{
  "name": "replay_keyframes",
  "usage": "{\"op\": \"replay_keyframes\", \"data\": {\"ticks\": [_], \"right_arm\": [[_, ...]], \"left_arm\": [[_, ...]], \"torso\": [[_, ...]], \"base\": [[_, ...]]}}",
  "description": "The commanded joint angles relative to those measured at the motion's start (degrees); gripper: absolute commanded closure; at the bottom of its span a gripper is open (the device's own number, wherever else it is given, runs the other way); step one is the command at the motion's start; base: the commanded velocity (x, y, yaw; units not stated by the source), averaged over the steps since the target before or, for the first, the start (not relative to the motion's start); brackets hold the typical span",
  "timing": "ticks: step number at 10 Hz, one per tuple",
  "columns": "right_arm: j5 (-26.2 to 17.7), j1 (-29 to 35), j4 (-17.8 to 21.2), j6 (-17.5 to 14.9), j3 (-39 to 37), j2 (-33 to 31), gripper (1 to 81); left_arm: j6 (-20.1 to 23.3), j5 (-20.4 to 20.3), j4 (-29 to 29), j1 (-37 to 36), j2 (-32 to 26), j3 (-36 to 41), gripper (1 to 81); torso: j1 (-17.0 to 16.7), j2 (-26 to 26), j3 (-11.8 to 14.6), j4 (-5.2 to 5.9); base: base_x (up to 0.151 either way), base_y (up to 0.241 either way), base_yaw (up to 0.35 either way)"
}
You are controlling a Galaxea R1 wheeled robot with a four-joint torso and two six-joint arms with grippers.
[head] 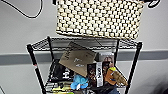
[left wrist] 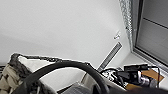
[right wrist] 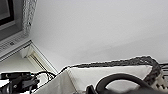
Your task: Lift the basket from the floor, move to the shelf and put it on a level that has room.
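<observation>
The basket (head: 99,18) hangs in the air above the shelf (head: 85,65), with its bottom a little over the top level (head: 82,43) and not touching it. It is slightly tilted, the right end lower. The top level is a flat black wire grid and it is bare under the basket.

The lower levels are crowded: a brown cardboard piece (head: 77,61) leans at an angle, a dark box stands in front of it, a blue toy (head: 79,82) and an orange and yellow toy (head: 113,75) lie beside them.

Behind the shelf is a plain white wall (head: 22,32) with a grey band (head: 17,58) running across it. A black cable (head: 27,13) hangs on the wall at the upper left.

In the left wrist view, one black loop handle (left wrist: 67,68) of the basket curves close to the camera, with the dark rim (left wrist: 35,58) and cream lining just beyond it. In the right wrist view the other handle (right wrist: 120,80) shows the same way, close against the woven end. Both views look up to a white ceiling (right wrist: 100,27) and a window frame (left wrist: 140,30).

The jaws of both grippers are almost closed, each most likely on a basket handle.
</observation>
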Motion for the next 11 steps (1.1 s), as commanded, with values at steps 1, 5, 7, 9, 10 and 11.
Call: {"op": "replay_keyframes", "data": {"ticks": [1, 5, 7, 9, 10, 11], "right_arm": [[3.9, 6.5, 0.3, -2.3, -4.5, 5.1, 81.1], [3.8, 2.3, 0.3, -7.7, -13.0, 9.6, 81.1], [3.8, 0.7, 0.3, -10.3, -17.1, 12.4, 81.1], [3.8, -0.7, 0.0, -11.1, -18.3, 13.7, 81.1], [3.8, -1.4, -1.1, -11.1, -19.1, 14.4, 81.1], [4.2, -2.5, -2.2, -11.8, -20.3, 15.4, 81.1]], "left_arm": [[0.8, -4.0, 3.2, -4.6, 2.4, -4.4, 81.1], [1.1, -2.5, 7.5, -0.6, 6.6, -13.3, 81.1], [1.6, -2.4, 8.3, 0.5, 8.8, -17.2, 81.1], [1.6, -1.6, 9.8, 2.6, 10.7, -19.9, 81.1], [1.6, -1.6, 10.9, 4.1, 11.4, -21.6, 81.1], [1.7, -1.6, 11.8, 5.6, 12.1, -23.6, 81.1]], "torso": [[0.0, 0.0, 0.0, 0.0], [0.0, 0.0, 0.0, 0.0], [0.0, 0.1, -0.1, 0.0], [0.1, 0.1, -0.1, 0.0], [0.1, 0.1, -0.1, 0.0], [0.1, 0.1, -0.1, 0.0]], "base": [[0.0, 0.0, 0.0], [0.0, 0.0, 0.0], [0.0, 0.0, 0.0], [0.0, 0.0, 0.0], [0.0, 0.0, 0.0], [0.0, 0.0, 0.0]]}}
